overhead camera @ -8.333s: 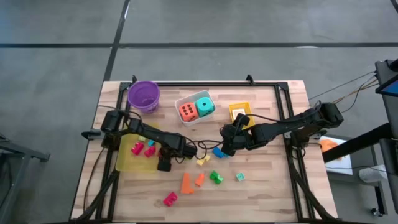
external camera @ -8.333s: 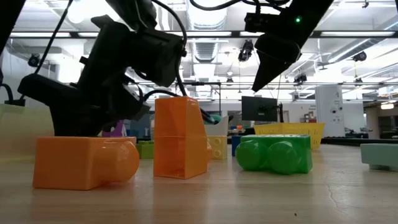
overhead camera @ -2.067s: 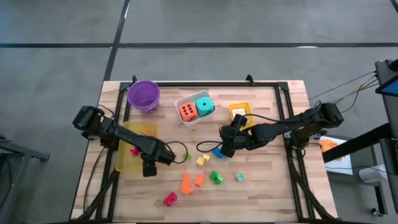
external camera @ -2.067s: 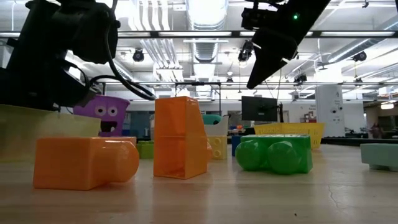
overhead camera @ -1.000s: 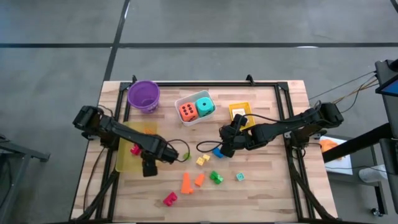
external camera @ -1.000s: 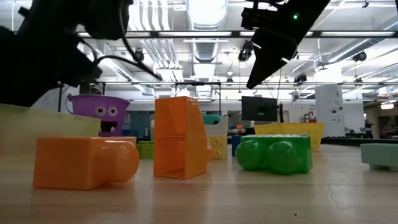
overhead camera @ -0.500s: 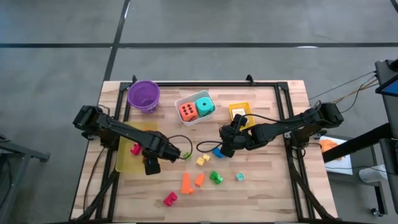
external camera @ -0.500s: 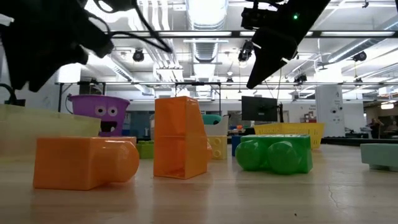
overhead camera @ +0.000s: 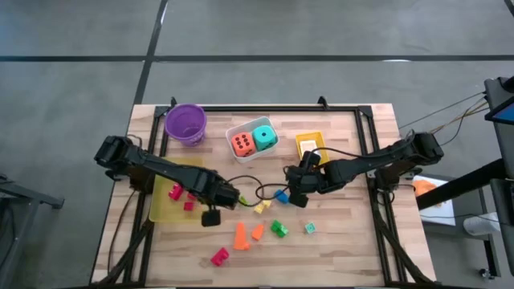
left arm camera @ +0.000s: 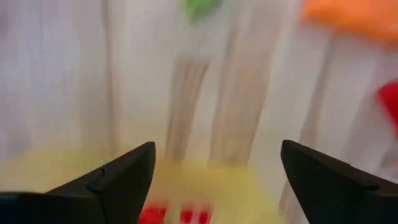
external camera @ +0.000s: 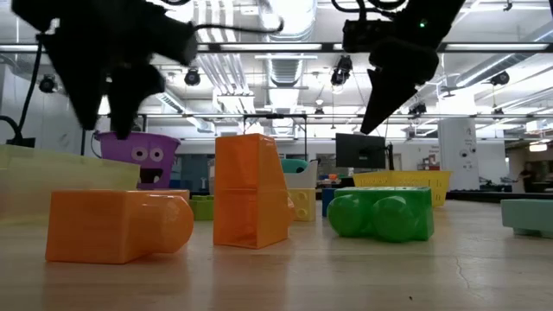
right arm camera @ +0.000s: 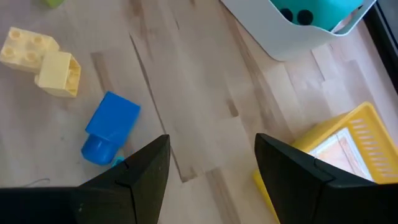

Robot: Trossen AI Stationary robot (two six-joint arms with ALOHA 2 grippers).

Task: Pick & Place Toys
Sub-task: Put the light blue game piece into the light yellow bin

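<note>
- high view: left end effector [overhead camera: 210, 217] hangs by the yellow tray [overhead camera: 163, 210] edge; right end effector [overhead camera: 294, 198] sits beside the blue block [overhead camera: 281, 195].
- left wrist view: fingers [left arm camera: 118, 177] spread wide, empty, over red blocks [left arm camera: 175, 215].
- right wrist view: fingers [right arm camera: 142, 171] apart, holding nothing, near yellow blocks [right arm camera: 42, 58] on the bench [right arm camera: 186, 112].

Wooden table [overhead camera: 337, 241] holding a purple bowl [overhead camera: 185, 123] near its back-left corner, white tray [overhead camera: 241, 152], yellow trays, and scattered bright blocks [overhead camera: 257, 231] mid-table.
</note>
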